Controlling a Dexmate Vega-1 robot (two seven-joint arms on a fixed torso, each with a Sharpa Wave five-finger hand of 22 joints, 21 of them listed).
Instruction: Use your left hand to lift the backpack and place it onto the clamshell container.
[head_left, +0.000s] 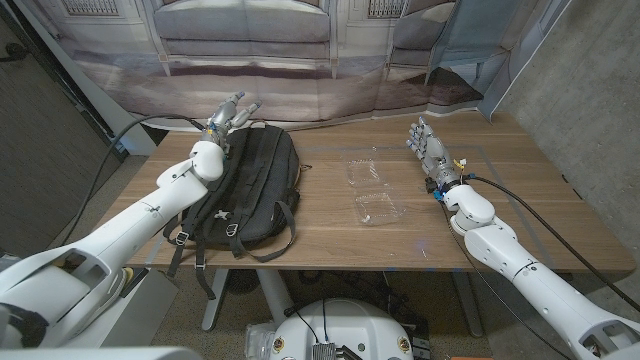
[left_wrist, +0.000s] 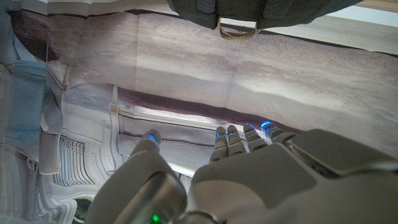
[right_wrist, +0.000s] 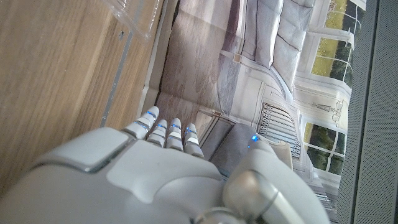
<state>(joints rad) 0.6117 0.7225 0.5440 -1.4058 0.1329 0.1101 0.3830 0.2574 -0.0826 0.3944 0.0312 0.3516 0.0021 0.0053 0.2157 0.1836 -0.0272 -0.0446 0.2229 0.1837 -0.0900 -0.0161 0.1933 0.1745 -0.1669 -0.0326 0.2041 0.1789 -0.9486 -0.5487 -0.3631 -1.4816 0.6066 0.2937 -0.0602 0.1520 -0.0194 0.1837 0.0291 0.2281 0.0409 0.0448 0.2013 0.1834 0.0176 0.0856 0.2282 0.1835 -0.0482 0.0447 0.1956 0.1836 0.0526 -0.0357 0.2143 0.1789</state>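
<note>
A black backpack (head_left: 245, 185) lies flat on the left part of the wooden table (head_left: 330, 240), straps trailing over the front edge. My left hand (head_left: 230, 113) hovers at the backpack's far top end with fingers spread and nothing in it. In the left wrist view the hand (left_wrist: 249, 174) points past the backpack's top edge (left_wrist: 249, 11), where a ring hangs. A clear clamshell container (head_left: 371, 188) lies open at the table's middle. My right hand (head_left: 428, 148) stands to the right of the container, fingers straight and apart, holding nothing; the right wrist view shows a corner of the container (right_wrist: 140, 15).
A printed backdrop (head_left: 300, 50) hangs right behind the table's far edge. A concrete wall (head_left: 590, 100) stands on the right. Bare wood lies between backpack and container and along the front edge.
</note>
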